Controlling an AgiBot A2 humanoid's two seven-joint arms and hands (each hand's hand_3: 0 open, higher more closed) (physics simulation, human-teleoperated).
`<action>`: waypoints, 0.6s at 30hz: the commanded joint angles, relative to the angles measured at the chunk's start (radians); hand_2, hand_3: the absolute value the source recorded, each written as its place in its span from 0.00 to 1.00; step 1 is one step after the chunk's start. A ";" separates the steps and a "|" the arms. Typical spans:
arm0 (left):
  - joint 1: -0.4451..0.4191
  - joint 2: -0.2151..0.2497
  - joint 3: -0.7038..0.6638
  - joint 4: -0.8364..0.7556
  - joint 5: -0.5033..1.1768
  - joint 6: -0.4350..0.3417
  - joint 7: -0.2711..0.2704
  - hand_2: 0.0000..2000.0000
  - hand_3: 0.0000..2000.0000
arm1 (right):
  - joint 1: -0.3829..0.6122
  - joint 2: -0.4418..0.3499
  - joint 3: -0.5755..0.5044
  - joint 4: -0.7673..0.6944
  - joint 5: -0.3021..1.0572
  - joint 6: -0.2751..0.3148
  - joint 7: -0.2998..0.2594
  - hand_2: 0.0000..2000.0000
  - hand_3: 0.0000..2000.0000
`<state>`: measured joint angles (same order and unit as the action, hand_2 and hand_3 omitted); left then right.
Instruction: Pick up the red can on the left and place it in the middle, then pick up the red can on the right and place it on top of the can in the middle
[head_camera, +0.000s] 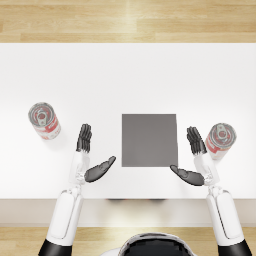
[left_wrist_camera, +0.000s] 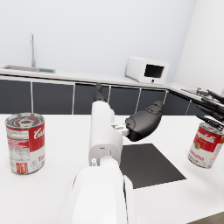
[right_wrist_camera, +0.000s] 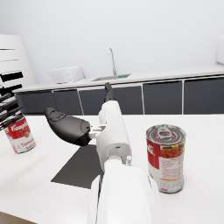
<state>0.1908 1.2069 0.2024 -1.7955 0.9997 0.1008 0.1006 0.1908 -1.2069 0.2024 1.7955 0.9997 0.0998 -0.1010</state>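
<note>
Red cans were left untouched at this moment, since neither hand was seen to hold anything. The dark left hand (head_camera: 89, 155) was held spread and empty over the white tabletop (head_camera: 125, 75), its fingers extended forward and its thumb turned inward toward the flat dark grey square mat (head_camera: 149, 139). The dark right hand (head_camera: 194, 159) was held likewise, spread and empty, on the mat's other side. This posture was judged to be a ready pose, with no grasp begun.

Outward from the left hand, the red-and-white cylindrical tin can on the left (head_camera: 44, 120) was seen upright, apart from the fingers. The matching red-and-white can on the right (head_camera: 220, 140) stood upright just beside the right hand's fingertips. The mat lay between the hands, presumably marking the middle.

"Campbell's" script and the word "Tomato" could be partly read on the labels in the wrist views.
</note>
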 joint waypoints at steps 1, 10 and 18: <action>0.000 0.000 0.000 0.000 0.000 0.000 0.000 0.00 0.00 | 0.000 0.000 0.000 0.000 0.000 0.000 0.000 0.00 0.00; 0.000 0.000 0.000 0.000 0.000 0.000 0.000 0.00 0.00 | 0.000 0.000 0.000 0.000 0.000 0.000 0.000 0.00 0.00; 0.000 0.000 0.000 0.000 0.000 0.000 0.000 0.00 0.00 | 0.000 0.000 0.000 0.000 0.000 0.000 0.000 0.00 0.00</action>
<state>0.1908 1.2069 0.2024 -1.7955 0.9997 0.1008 0.1006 0.1908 -1.2069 0.2024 1.7955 0.9997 0.0998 -0.1010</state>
